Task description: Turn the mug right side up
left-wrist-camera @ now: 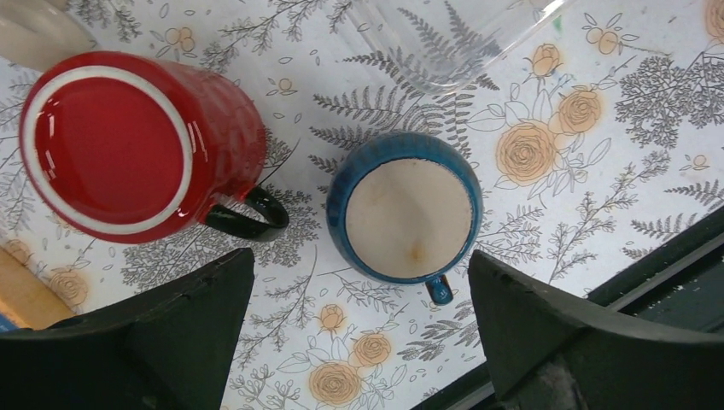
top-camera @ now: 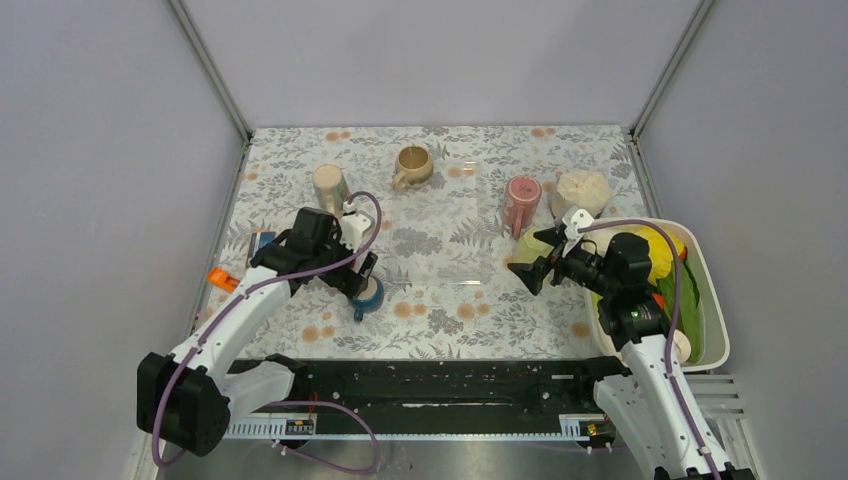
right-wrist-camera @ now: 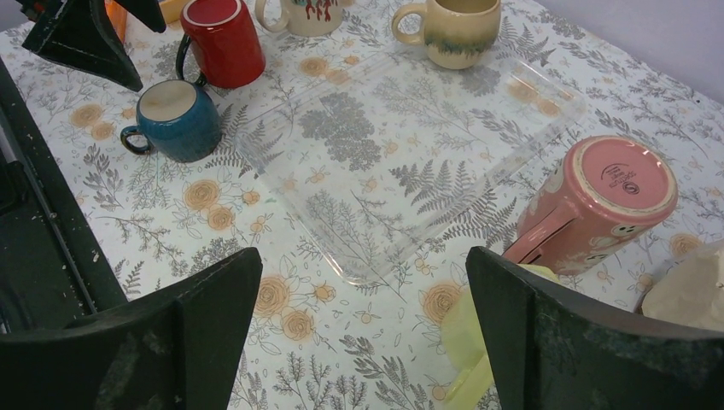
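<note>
My left hand [left-wrist-camera: 360,265] hovers, spread wide, over the blue mug [left-wrist-camera: 408,218], which stands bottom up on the bench [left-wrist-camera: 598,128]; my right hand [right-wrist-camera: 363,260] is spread too.

The floral-print table [top-camera: 440,320] carries a clear tray [top-camera: 440,228] at its centre. A tan mug [top-camera: 412,166] stands upright at 12 o'clock, and a pink mug [top-camera: 521,203] sits base-up at 2 o'clock. At 8 o'clock a blue mug [top-camera: 367,297] sits base-up, with a red mug [left-wrist-camera: 128,141] base-up just beside it. A cream mug [top-camera: 329,187] stands at 10 o'clock.
</note>
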`<action>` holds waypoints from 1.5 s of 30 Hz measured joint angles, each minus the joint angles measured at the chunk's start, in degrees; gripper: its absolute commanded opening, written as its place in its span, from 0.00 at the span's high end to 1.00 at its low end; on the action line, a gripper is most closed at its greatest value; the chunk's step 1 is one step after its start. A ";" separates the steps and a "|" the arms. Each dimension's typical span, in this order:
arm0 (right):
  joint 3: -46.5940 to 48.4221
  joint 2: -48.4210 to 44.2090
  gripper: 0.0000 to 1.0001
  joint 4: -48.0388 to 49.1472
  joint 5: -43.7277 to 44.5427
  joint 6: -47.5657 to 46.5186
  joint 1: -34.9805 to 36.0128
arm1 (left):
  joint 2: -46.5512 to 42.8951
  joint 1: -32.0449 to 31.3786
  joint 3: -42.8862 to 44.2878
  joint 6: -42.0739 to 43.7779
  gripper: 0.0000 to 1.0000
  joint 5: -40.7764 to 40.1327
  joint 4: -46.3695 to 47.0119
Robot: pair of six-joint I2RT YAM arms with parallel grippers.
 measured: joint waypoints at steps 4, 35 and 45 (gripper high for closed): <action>-0.07 0.83 0.01 -0.02 0.07 -0.02 0.00 | 3.52 -0.59 2.25 -1.18 0.01 1.68 -1.92; -0.44 0.35 0.02 0.00 0.04 -0.44 0.00 | 21.29 -4.94 6.40 -0.24 0.18 -1.97 -2.03; -0.76 0.31 0.02 0.04 0.00 -0.44 0.00 | 23.34 -4.94 8.04 -1.86 0.02 -2.34 -1.05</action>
